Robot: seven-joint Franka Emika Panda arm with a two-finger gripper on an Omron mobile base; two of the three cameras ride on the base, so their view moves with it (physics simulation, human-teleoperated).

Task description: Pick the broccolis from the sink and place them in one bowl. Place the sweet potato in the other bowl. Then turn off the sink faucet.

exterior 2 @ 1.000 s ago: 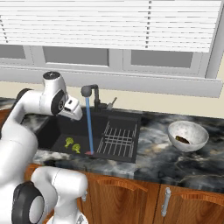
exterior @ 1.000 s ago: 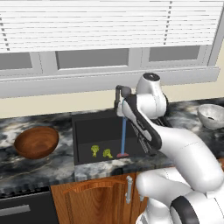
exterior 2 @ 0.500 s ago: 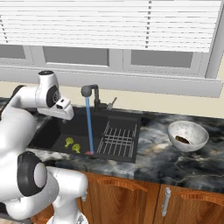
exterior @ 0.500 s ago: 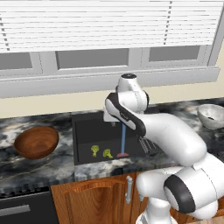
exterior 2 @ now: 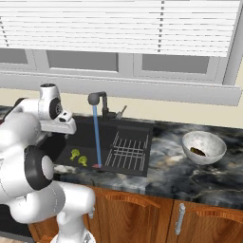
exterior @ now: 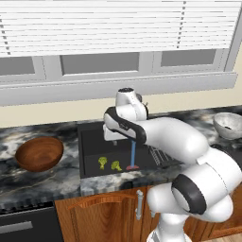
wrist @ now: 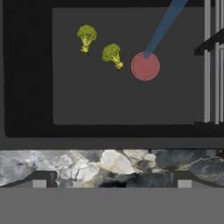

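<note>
Two yellow-green broccolis (wrist: 86,35) (wrist: 112,54) lie side by side on the floor of the black sink (wrist: 109,96), left of where the water lands. In the base views the same florets (exterior: 102,162) (exterior: 116,165) sit near the front of the basin (exterior 2: 83,141). My gripper (wrist: 111,181) is open and empty, high above the sink's front counter edge and looking down. The faucet (exterior 2: 97,98) pours a blue stream (exterior 2: 97,135). The sweet potato (exterior 2: 198,152) rests inside the grey speckled bowl (exterior 2: 204,144). On the counter to the left stands the wooden bowl (exterior: 39,153), with nothing in it.
A grey wire rack (exterior 2: 127,149) covers the sink's right side. The faucet's thin lever (exterior 2: 122,110) sticks out to the right of its base. My white arm (exterior: 165,137) arches over the right part of the basin. Marble counter (exterior 2: 166,171) runs along both sides.
The arm has swung left across the sink, and the hand has moved from near the faucet to above the basin's front left. Broccolis, bowls and water stream are unchanged.
</note>
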